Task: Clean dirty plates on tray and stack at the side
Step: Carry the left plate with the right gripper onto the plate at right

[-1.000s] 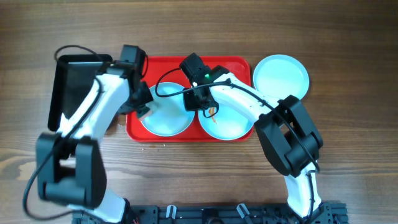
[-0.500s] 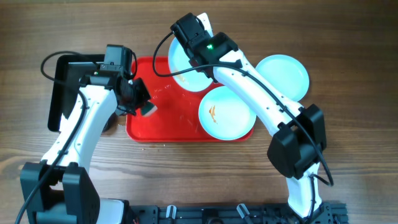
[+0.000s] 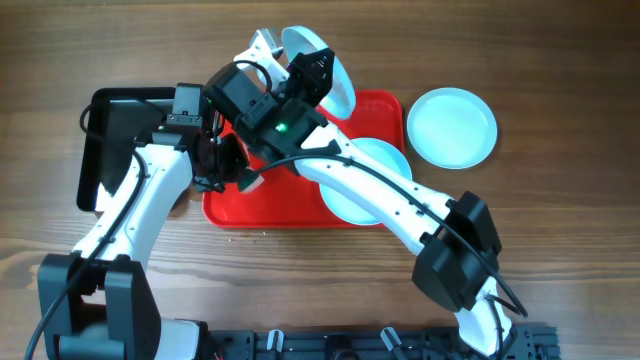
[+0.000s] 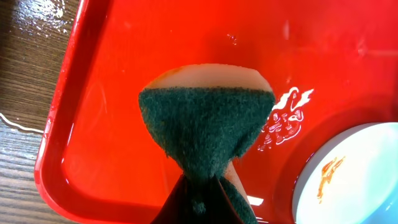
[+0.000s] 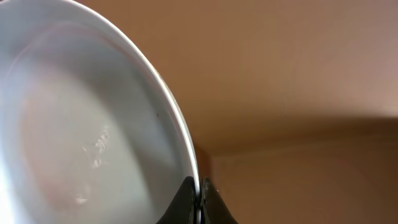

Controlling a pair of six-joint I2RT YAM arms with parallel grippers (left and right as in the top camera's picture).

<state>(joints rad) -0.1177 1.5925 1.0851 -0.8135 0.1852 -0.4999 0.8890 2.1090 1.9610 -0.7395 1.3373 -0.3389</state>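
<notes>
My right gripper (image 3: 318,82) is shut on the rim of a pale plate (image 3: 338,88) and holds it tilted, high above the back of the red tray (image 3: 285,205). In the right wrist view the jaws (image 5: 198,194) pinch that plate's edge (image 5: 81,124). My left gripper (image 3: 238,172) is shut on a green scouring sponge (image 4: 205,127) with a pale backing, just over the tray's left part (image 4: 112,93). A second plate (image 3: 380,195), with an orange smear (image 4: 329,171), lies on the tray's right half. A third plate (image 3: 452,125) lies on the table to the right of the tray.
A black rectangular tray (image 3: 118,130) lies left of the red tray, under the left arm. The right arm crosses diagonally over the red tray and hides part of the plate on it. Wet streaks show on the red tray (image 4: 283,118). Wood table (image 3: 560,230) all round.
The right gripper has carried its plate from the tray up and toward the back, tilting it. The right arm now reaches across the tray. The left gripper with the sponge has shifted slightly right.
</notes>
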